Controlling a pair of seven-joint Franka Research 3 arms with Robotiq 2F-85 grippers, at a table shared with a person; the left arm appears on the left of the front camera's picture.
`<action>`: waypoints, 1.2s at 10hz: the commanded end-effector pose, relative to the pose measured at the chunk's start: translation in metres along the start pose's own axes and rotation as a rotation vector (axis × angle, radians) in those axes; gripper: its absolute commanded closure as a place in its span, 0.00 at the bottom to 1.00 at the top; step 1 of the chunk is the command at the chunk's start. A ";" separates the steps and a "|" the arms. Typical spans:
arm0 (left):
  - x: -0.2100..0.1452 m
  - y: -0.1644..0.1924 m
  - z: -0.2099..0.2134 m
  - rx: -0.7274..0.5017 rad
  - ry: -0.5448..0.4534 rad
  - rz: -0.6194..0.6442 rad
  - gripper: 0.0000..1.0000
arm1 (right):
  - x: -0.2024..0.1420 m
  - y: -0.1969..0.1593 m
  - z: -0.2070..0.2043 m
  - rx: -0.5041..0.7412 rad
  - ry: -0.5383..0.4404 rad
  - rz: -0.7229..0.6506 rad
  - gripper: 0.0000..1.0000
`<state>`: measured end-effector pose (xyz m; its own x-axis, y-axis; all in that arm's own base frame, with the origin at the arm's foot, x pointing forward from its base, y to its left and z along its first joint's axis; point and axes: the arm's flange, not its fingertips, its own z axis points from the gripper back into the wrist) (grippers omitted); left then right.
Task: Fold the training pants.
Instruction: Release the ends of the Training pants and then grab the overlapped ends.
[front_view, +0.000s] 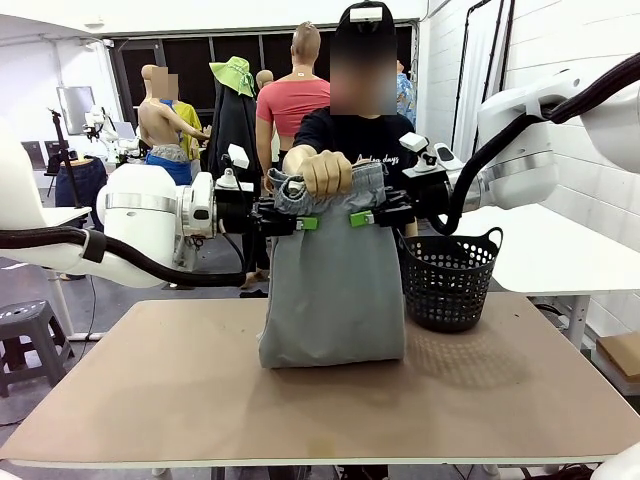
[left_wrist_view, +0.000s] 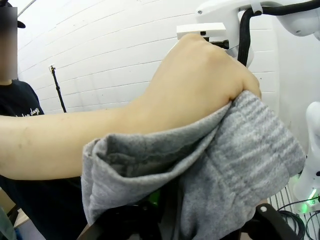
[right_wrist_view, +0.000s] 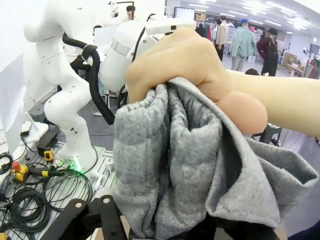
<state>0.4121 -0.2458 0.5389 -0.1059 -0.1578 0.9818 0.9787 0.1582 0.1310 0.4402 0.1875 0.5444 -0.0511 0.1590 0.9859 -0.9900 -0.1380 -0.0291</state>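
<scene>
Brown bench (front_view: 150, 400), workshop behind, one person at the far side. One pair of training pants (front_view: 333, 300) hangs upright at mid-bench, lower edge resting on the top. One hand (front_view: 326, 172) of the person clenches the bunched waistband at its middle. Left arm's fingers (front_view: 307, 222) and right arm's fingers (front_view: 360, 218) sit against the cloth just under the waistband, one each side of the hand. Grey fabric drapes over both sets in the wrist views, so grasping or released: cannot tell. One black mesh basket (front_view: 450, 285) stands just beside the pants, robot's right
</scene>
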 end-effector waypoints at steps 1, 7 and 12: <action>0.001 -0.005 0.006 0.025 -0.032 0.021 0.00 | 0.004 -0.001 0.001 -0.004 -0.036 -0.028 0.00; 0.001 -0.009 0.010 0.026 -0.058 0.052 0.00 | 0.003 -0.003 -0.001 -0.016 -0.058 -0.051 0.00; -0.011 -0.014 0.025 0.067 -0.056 0.091 0.00 | -0.007 0.009 0.015 -0.053 -0.040 -0.060 0.00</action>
<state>0.4019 -0.2281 0.5293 -0.0518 -0.1239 0.9909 0.9753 0.2069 0.0769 0.4415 0.1751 0.5419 -0.0069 0.1433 0.9897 -0.9944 -0.1051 0.0083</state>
